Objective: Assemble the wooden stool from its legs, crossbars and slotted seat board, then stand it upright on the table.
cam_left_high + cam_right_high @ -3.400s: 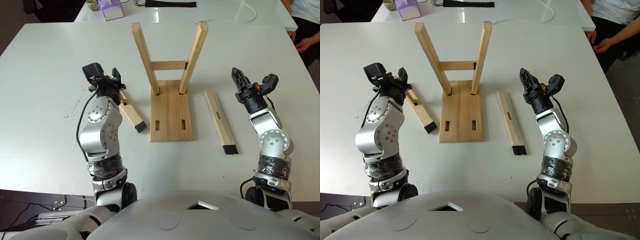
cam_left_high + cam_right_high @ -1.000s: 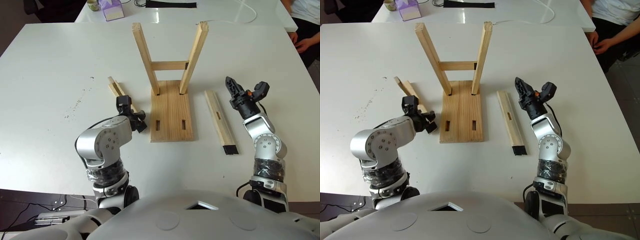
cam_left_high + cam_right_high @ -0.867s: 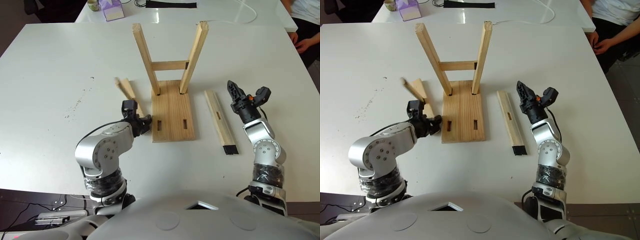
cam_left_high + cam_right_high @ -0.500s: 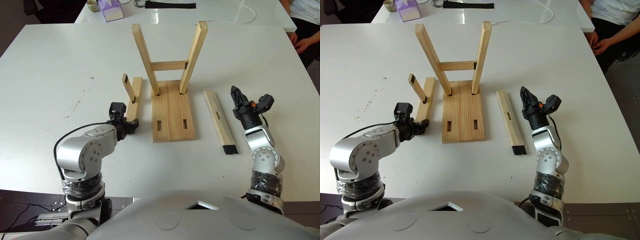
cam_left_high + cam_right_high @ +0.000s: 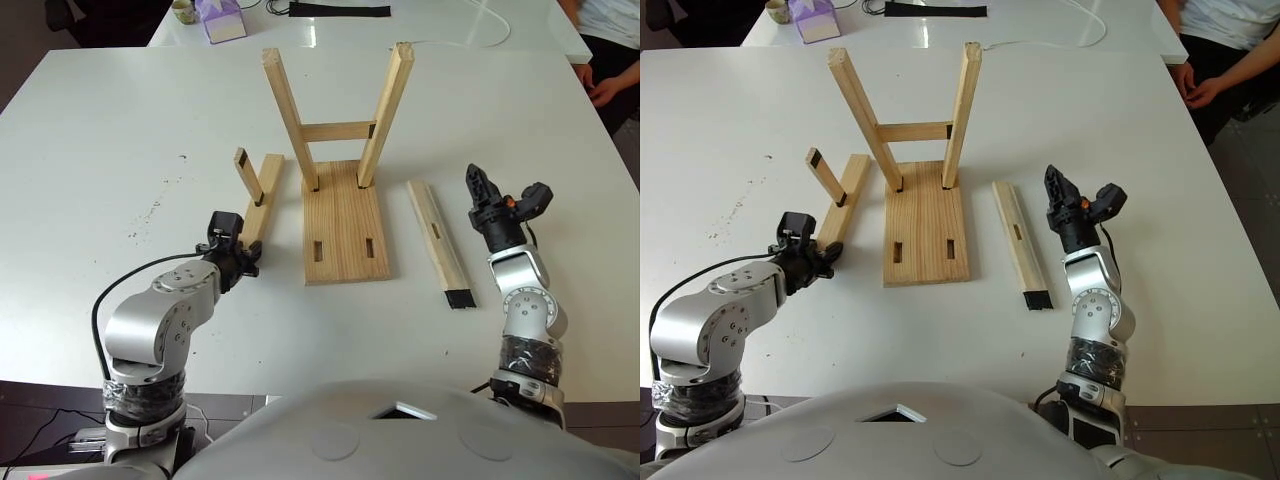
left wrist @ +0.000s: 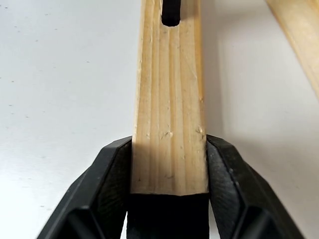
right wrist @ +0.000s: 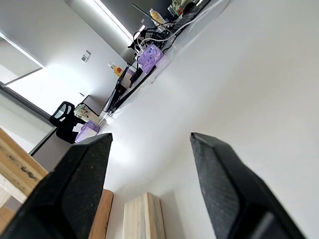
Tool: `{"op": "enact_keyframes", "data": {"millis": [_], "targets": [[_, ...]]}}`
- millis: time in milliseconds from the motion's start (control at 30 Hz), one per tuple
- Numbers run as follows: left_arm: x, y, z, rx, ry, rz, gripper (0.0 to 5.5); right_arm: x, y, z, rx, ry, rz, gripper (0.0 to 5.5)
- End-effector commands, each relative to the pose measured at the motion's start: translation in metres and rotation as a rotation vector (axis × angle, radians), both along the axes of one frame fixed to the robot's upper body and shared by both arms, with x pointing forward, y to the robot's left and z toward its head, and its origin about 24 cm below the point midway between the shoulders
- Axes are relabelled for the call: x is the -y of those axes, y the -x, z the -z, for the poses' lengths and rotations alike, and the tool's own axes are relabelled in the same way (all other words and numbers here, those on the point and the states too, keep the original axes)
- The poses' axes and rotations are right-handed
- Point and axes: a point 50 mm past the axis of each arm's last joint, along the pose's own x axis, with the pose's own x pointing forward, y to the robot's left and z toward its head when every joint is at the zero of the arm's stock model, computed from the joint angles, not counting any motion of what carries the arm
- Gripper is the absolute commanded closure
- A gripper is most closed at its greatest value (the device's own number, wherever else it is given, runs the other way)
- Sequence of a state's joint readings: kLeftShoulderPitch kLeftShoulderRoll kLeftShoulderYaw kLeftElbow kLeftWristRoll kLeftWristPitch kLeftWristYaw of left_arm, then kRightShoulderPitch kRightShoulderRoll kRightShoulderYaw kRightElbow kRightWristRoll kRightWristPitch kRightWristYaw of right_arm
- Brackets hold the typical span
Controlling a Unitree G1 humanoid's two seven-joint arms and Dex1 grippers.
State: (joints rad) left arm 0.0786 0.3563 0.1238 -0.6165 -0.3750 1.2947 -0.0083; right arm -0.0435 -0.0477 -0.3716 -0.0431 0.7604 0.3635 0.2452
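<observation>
The slotted seat board (image 5: pixel 343 222) lies flat mid-table. Two legs (image 5: pixel 288 115) (image 5: pixel 385 108) joined by a crossbar (image 5: pixel 338 130) stand in its far slots. Just left of the board lies a third leg (image 5: pixel 262 200), with a short crossbar stub (image 5: pixel 245 172) sticking up from near its middle. My left gripper (image 5: pixel 238 262) is shut on this leg's near end; in the left wrist view both fingers (image 6: pixel 113 179) press its sides (image 6: pixel 169 109). A fourth leg (image 5: pixel 438 242) lies right of the board. My right gripper (image 5: pixel 476 184) hovers beside it, open and empty (image 7: pixel 149 142).
A tissue box (image 5: pixel 222 18), a cup (image 5: pixel 184 10) and a black strip (image 5: pixel 340 10) sit on a second table behind. A person's hand (image 5: pixel 603 90) rests at the far right edge. Dark specks (image 5: pixel 150 208) dot the table at left.
My left gripper has taken the left leg by its near end and swung it round beside the seat board, stub upward. The right gripper has drawn back slightly toward me.
</observation>
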Motion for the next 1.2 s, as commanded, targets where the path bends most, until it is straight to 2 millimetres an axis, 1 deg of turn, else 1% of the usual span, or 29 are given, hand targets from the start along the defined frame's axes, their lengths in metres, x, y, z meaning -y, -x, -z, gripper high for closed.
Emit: {"op": "enact_keyframes", "data": {"millis": [33, 67, 133, 200, 233, 300, 333, 367, 400, 467, 500, 533, 567, 633, 733, 800, 900, 967, 1133, 1200], "targets": [[-0.031, -0.045, -0.04, 0.263, 0.026, -0.2, 3.45, 0.01, -0.023, -0.036, 0.092, 0.142, 0.063, 2.62], [-0.036, -0.055, -0.054, 0.339, 0.061, -0.244, 3.45, 0.01, -0.031, -0.044, 0.101, 0.181, 0.062, 2.62], [-0.047, -0.078, -0.095, 0.539, 0.153, -0.333, 3.45, 0.005, -0.054, -0.068, 0.097, 0.294, 0.019, 2.62], [-0.053, -0.094, -0.139, 0.751, 0.317, -0.384, 3.45, -0.014, -0.075, -0.103, 0.17, 0.49, -0.107, 2.62], [-0.052, -0.098, -0.155, 0.826, 0.422, -0.376, 3.45, -0.022, -0.082, -0.119, 0.206, 0.539, -0.154, 2.62], [-0.04, -0.099, -0.186, 0.964, 0.614, -0.252, 3.45, -0.036, -0.095, -0.16, 0.303, 0.664, -0.21, 2.62], [-0.033, -0.096, -0.198, 1.016, 0.673, -0.172, 3.45, -0.041, -0.099, -0.179, 0.346, 0.668, -0.225, 2.62], [-0.023, -0.091, -0.207, 1.051, 0.73, -0.071, 3.45, -0.046, -0.103, -0.2, 0.398, 0.688, -0.232, 2.62], [-0.016, -0.089, -0.211, 1.064, 0.765, 0.003, 3.45, -0.049, -0.106, -0.218, 0.451, 0.698, -0.237, 2.62], [0.003, -0.089, -0.213, 1.028, 0.842, 0.196, 3.45, -0.054, -0.106, -0.25, 0.574, 0.712, -0.252, 2.62], [0.01, -0.088, -0.214, 1.013, 0.859, 0.283, 3.45, -0.059, -0.104, -0.259, 0.601, 0.688, -0.305, 2.62], [0.017, -0.085, -0.212, 0.996, 0.862, 0.385, 3.45, -0.066, -0.1, -0.264, 0.613, 0.578, -0.435, 2.62], [0.021, -0.08, -0.211, 0.991, 0.862, 0.475, 3.45, -0.071, -0.095, -0.269, 0.644, 0.483, -0.547, 2.62], [0.025, -0.072, -0.206, 0.972, 0.86, 0.603, 3.45, -0.085, -0.086, -0.274, 0.632, 0.351, -0.813, 2.62], [0.028, -0.064, -0.204, 0.957, 0.896, 0.774, 3.45, -0.099, -0.067, -0.279, 0.665, 0.287, -1.156, 2.62], [0.029, -0.058, -0.199, 0.933, 0.901, 0.881, 3.45, -0.098, -0.063, -0.278, 0.639, 0.242, -1.286, 2.62], [0.032, -0.05, -0.189, 0.865, 0.903, 1.008, 3.45, -0.09, -0.06, -0.28, 0.603, 0.187, -1.403, 2.62], [0.031, -0.05, -0.184, 0.82, 0.874, 1.046, 3.45, -0.085, -0.056, -0.285, 0.599, 0.177, -1.448, 2.62], [0.028, -0.05, -0.175, 0.762, 0.83, 1.114, 3.45, -0.08, -0.052, -0.29, 0.584, 0.176, -1.496, 2.62], [0.029, -0.05, -0.171, 0.739, 0.825, 1.134, 3.45, -0.08, -0.05, -0.292, 0.609, 0.19, -1.504, 2.62]]}}
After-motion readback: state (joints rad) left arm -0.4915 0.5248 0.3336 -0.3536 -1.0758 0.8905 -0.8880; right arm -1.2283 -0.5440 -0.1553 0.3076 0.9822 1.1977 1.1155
